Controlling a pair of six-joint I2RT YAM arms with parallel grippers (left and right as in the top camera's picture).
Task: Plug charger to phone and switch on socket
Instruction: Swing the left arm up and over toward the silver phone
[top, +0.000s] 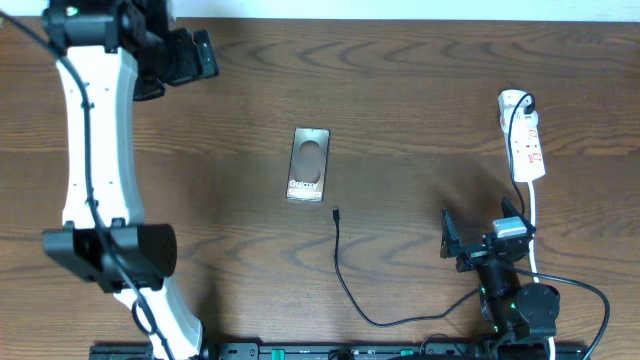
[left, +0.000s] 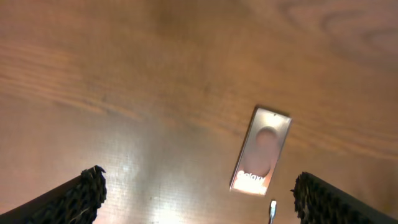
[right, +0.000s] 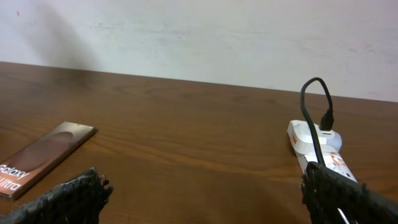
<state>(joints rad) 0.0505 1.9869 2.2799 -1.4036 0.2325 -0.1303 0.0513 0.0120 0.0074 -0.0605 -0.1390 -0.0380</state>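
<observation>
1. My right gripper (right: 202, 177) sits nearest my base, on the right side of the table (top: 400, 100). Its fingers (right: 74, 196) stand wide apart, with nothing between them and nothing touching them.
2. The socket's white cord (top: 531, 225) runs back toward the near edge just beside that gripper.
3. The charger's cable lies loose on the wood, left of my right gripper. This thin black cable comes from beneath that gripper, curves left, then runs straight away from me.
4. The cable ends in the plug tip (left: 272, 211). The tip lies just short of the phone's near end, close to its right corner, and is not in it.
5. The phone (top: 309, 165) lies flat, face up, near the middle of the table, with the "Galaxy" end toward me. It is well apart from both grippers.
6. The socket (right: 317, 140) lies farther out on the right, ahead of my right gripper. A black plug (right: 326, 119) sits in its far end. I cannot tell how its switches are set.
7. My left gripper (left: 199, 180) is farthest out, at the far left, held up above the table and looking down on the phone. Its fingers (left: 84, 193) are spread wide, gripping nothing and touching nothing.
8. A pale wall (right: 186, 37) rises behind the table's far edge.
</observation>
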